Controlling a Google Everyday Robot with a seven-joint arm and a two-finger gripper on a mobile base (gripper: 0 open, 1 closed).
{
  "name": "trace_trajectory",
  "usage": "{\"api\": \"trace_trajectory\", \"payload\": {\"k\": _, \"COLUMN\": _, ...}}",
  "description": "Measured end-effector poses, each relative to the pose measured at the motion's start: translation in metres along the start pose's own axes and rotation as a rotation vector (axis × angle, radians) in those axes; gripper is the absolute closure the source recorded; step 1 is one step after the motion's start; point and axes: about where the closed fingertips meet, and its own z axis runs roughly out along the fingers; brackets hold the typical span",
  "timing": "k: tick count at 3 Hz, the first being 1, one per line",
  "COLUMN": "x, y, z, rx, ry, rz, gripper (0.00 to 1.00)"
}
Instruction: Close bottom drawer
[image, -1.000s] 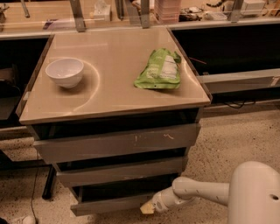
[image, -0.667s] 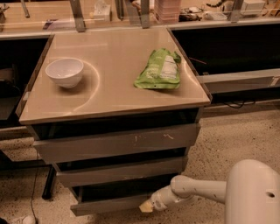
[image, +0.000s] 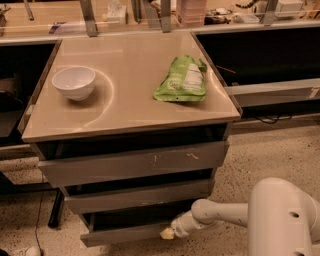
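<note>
Sitting at right end of bottom drawer (image: 125, 234) front — claw (image: 168, 233); drawer ajar.

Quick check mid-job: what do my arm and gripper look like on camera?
The arm is glossy white: a smooth tube narrowing from a big rounded housing with small dark holes. The gripper, at the bottom drawer's front, ends in a pale yellow tip. No cables show.

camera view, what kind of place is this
Probably an office kitchenette or lab mock-up: a white bowl and green snack bag on a drawer cabinet, cluttered counter behind. The claw is at the front of the bottom drawer.
</note>
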Motion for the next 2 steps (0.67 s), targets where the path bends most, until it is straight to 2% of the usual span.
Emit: {"api": "trace_trajectory", "payload": {"k": 2, "x": 0.0041, "y": -0.0188, "z": 0.0001, "rx": 0.055, "ry": 0.003, "rz": 0.009, "gripper": 1.0}}
